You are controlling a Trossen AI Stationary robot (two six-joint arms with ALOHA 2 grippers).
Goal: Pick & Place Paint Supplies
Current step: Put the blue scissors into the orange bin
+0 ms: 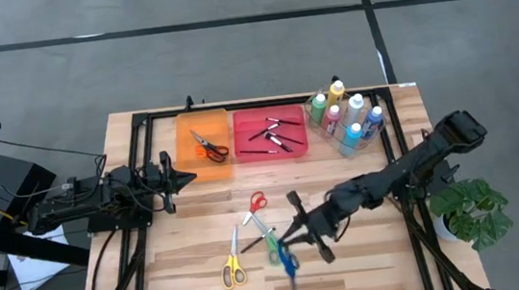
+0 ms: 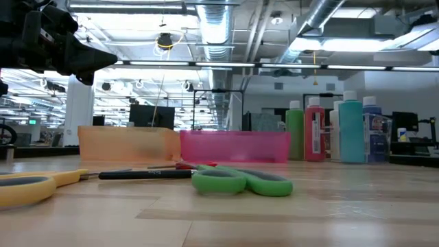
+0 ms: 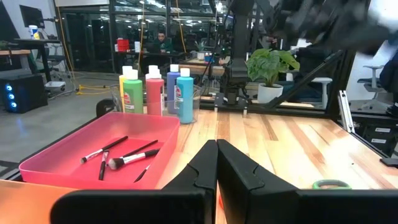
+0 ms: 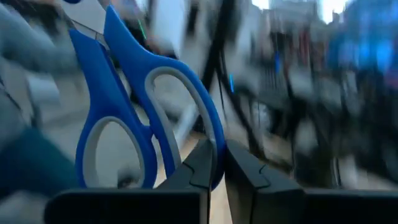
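High view: right gripper (image 1: 300,236) clenched on blue scissors (image 1: 288,264) — orange bin (image 1: 189,167) lies far-left. Left gripper (image 1: 186,180) clenched, empty, beside it.

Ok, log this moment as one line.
right gripper: shut on blue scissors, lifted | left gripper: shut, idle by orange tray | green scissors, yellow scissors, red scissors: on table

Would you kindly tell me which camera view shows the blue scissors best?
The right wrist view: the blue scissors fill the picture, their handle pinched in the right pincer. The high view shows them small and blurred at that pincer. The low and left wrist views do not show them.
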